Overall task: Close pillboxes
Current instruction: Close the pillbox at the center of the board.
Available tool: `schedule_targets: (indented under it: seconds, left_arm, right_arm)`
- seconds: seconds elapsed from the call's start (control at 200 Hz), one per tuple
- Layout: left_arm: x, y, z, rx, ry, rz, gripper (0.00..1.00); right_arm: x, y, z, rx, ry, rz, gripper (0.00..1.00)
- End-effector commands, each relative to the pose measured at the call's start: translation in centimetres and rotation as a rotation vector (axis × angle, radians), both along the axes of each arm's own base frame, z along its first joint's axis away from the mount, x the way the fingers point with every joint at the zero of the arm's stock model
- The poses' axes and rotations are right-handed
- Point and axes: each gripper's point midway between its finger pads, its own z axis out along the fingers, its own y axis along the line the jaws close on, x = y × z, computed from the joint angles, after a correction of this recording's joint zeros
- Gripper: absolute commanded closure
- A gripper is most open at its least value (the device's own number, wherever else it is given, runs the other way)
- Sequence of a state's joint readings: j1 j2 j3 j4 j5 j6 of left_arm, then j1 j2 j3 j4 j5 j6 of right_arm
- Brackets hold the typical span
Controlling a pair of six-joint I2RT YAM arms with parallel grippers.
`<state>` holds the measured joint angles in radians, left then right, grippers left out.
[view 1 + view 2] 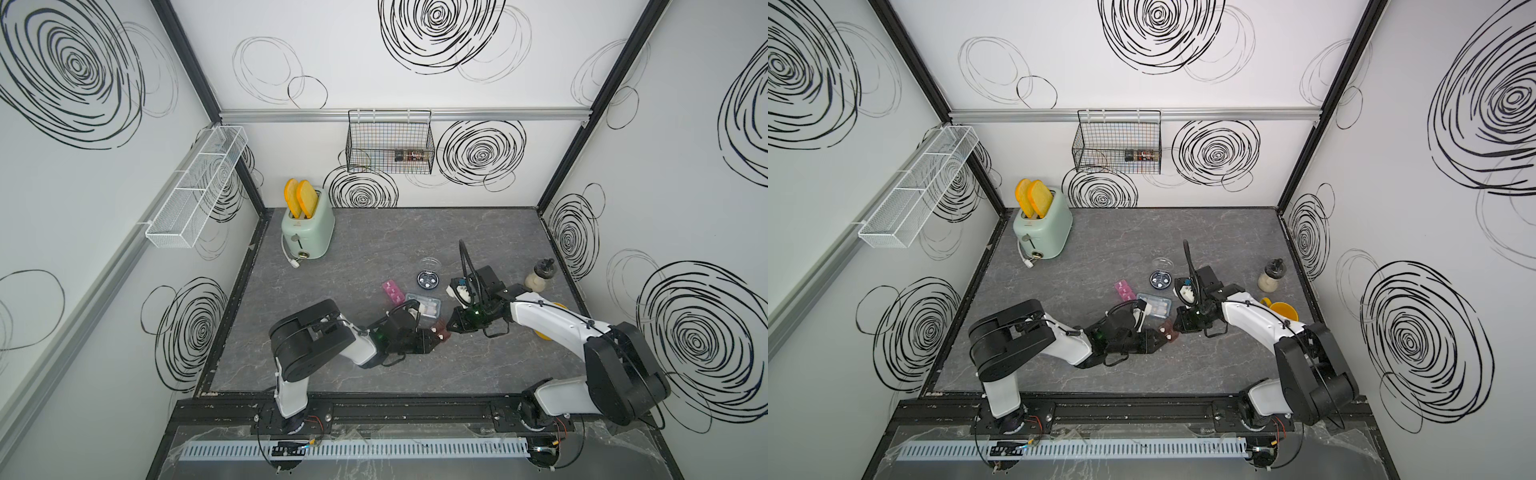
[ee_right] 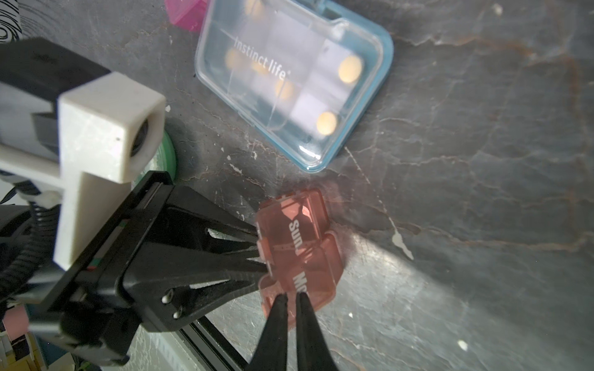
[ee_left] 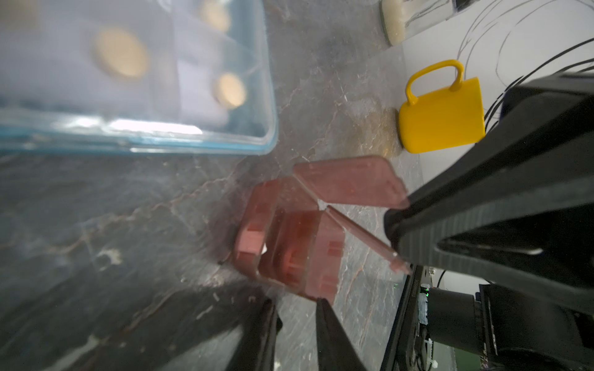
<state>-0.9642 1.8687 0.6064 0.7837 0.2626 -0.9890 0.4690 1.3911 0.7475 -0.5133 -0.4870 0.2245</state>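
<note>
While open-lidded, small brown pillbox (image 2: 305, 253), long axis crosswise to left tool (image 2: 262, 253)

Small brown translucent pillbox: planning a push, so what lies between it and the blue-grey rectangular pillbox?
Nothing: only bare grey marbled tabletop separates the small brown translucent pillbox from the blue-grey rectangular pillbox, as the right wrist view shows.

Mint-green toaster (image 1: 309, 237) holding toast (image 1: 300, 198), yellow mug (image 1: 1284, 311), black wire basket (image 1: 374, 145), shaker bottle (image 1: 539, 277)
</note>
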Motion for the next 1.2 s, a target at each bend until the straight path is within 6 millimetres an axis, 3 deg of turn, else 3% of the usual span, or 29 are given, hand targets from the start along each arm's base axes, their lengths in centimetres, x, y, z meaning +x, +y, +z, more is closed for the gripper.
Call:
schedule_targets:
  seconds: [0.0,0.826,1.191]
  left_arm:
    - [0.3,-0.6,0.2,-0.013,-0.006,0.007,0.73]
    - [0.5,0.7,1.9,-0.055,-0.025,0.037,0.74]
    - [1.2,-0.1,2.3,-0.066,-0.032,0.045,0.70]
  right_arm:
    - [-0.7,0.4,0.0,0.019,0.012,0.011,0.88]
    - [-1.2,0.4,-3.2,-0.043,0.061,-0.007,0.88]
    - [-1.2,0.1,-3.7,-0.071,0.069,-0.013,0.89]
